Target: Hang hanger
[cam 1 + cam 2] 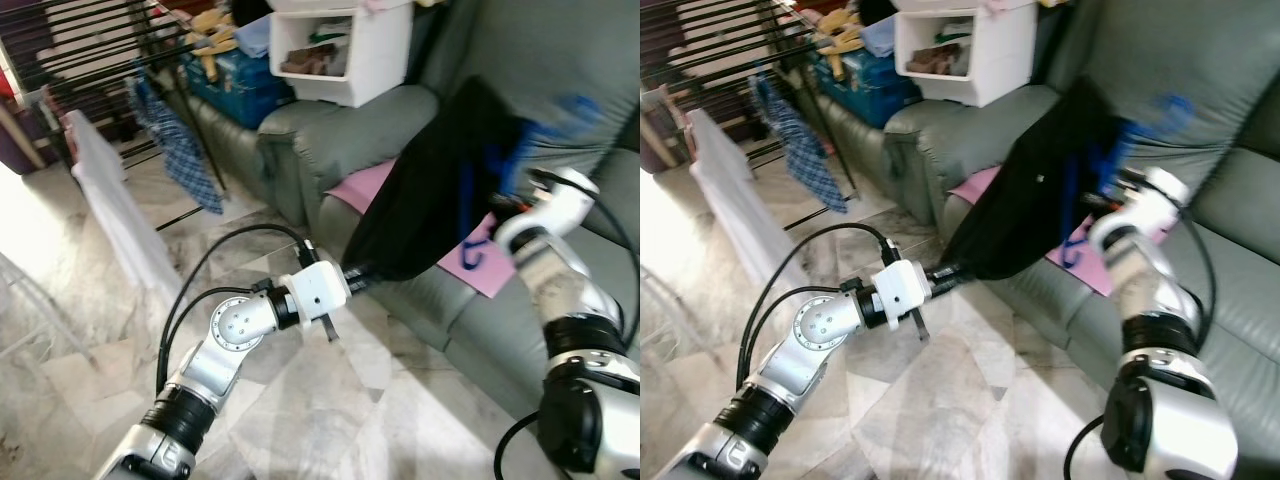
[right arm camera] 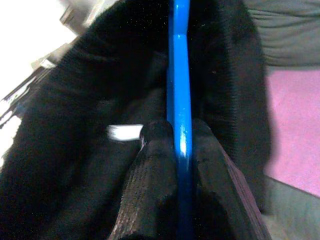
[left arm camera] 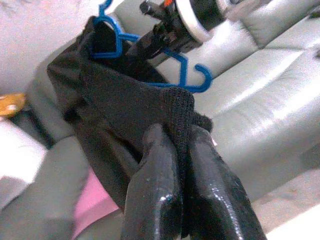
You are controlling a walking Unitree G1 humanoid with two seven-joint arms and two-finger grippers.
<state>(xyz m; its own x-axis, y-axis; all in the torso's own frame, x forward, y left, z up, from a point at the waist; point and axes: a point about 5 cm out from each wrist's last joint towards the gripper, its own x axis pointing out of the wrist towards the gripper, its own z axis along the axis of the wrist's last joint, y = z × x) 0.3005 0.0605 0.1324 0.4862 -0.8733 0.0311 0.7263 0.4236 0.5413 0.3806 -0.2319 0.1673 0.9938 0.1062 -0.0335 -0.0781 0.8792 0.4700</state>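
Observation:
A black garment (image 1: 420,190) hangs in the air in front of the grey sofa, draped over a blue plastic hanger (image 1: 466,205). My left gripper (image 1: 358,272) is shut on the garment's lower hem (image 3: 180,102), low and near the sofa's front. My right gripper (image 1: 500,205) is higher, to the right, at the garment's top. Its fingers (image 2: 155,150) are shut on a straight bar of the blue hanger (image 2: 179,75), with black cloth on both sides. The hanger's hook (image 3: 200,80) sticks out past the cloth.
The grey sofa (image 1: 560,90) has a pink sheet (image 1: 360,185) on its seat. A white storage bin (image 1: 345,50) sits on the armrest beside a blue box (image 1: 235,80). A drying rack (image 1: 90,50) with a blue checked cloth (image 1: 175,140) stands at far left, on a marble floor (image 1: 340,400).

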